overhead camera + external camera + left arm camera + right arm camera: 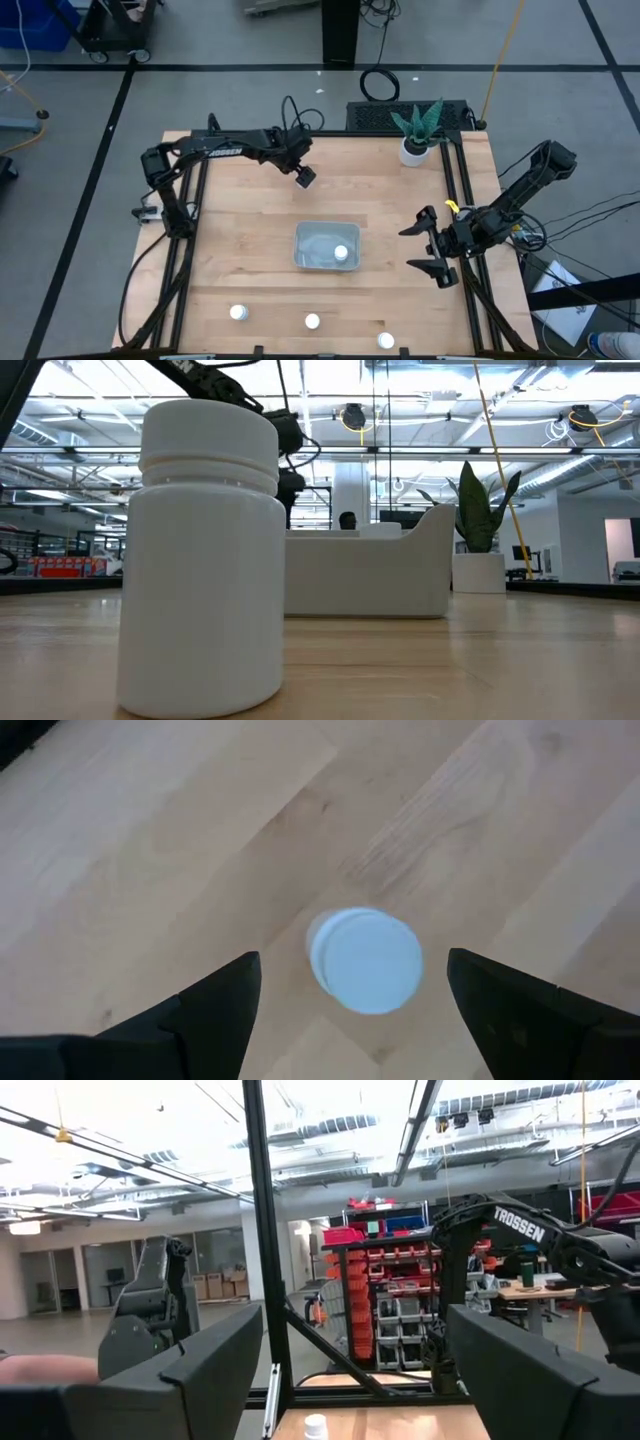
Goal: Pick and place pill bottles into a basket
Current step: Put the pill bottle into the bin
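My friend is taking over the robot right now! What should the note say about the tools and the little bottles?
Left tool: open, hanging over a pill bottle that stands on the wood, not touching it.
Right tool: open, empty, waiting at the table's right side.
Basket: mid-table, with one bottle inside.
Done: that one bottle.
Left: the bottle under the left tool, plus three bottles along the near edge.
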`<state>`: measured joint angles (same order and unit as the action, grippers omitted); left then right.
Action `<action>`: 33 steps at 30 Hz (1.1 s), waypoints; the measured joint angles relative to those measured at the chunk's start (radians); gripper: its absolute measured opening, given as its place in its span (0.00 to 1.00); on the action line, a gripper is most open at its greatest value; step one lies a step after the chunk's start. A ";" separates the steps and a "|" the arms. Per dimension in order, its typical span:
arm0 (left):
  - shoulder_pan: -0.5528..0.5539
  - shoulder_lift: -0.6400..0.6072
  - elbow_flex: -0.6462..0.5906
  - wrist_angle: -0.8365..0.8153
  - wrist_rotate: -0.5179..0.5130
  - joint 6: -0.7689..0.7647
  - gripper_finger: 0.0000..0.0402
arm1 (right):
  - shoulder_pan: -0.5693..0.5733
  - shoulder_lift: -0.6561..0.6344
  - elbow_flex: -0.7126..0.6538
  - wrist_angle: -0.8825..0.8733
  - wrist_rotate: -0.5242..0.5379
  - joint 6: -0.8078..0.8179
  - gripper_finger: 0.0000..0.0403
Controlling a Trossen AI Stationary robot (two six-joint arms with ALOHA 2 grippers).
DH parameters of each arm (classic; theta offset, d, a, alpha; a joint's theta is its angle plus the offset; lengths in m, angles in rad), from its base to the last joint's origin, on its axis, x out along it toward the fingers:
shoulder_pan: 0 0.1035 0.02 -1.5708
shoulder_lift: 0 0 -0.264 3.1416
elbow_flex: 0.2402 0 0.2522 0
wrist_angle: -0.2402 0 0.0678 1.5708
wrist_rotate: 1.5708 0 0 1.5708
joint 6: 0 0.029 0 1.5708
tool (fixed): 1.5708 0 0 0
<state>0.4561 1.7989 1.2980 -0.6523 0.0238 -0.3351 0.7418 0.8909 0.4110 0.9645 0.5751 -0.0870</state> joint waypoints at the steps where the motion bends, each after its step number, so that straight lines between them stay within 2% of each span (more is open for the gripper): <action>1: 0.000 0.007 0.000 0.007 0.000 0.000 0.81 | 0.000 0.001 0.000 0.000 0.000 -0.001 0.77; 9: -0.008 0.063 0.001 0.017 0.002 0.016 0.80 | 0.000 0.001 0.000 -0.004 0.000 0.004 0.77; 21: -0.009 0.066 0.002 0.022 -0.001 0.035 0.71 | 0.000 0.001 0.000 -0.005 0.000 0.005 0.77; 33: -0.009 0.066 0.002 0.033 0.002 0.042 0.55 | 0.000 0.001 0.000 -0.010 0.000 0.013 0.77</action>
<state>0.4473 1.8652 1.2995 -0.6192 0.0254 -0.2928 0.7414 0.8917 0.4110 0.9549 0.5755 -0.0745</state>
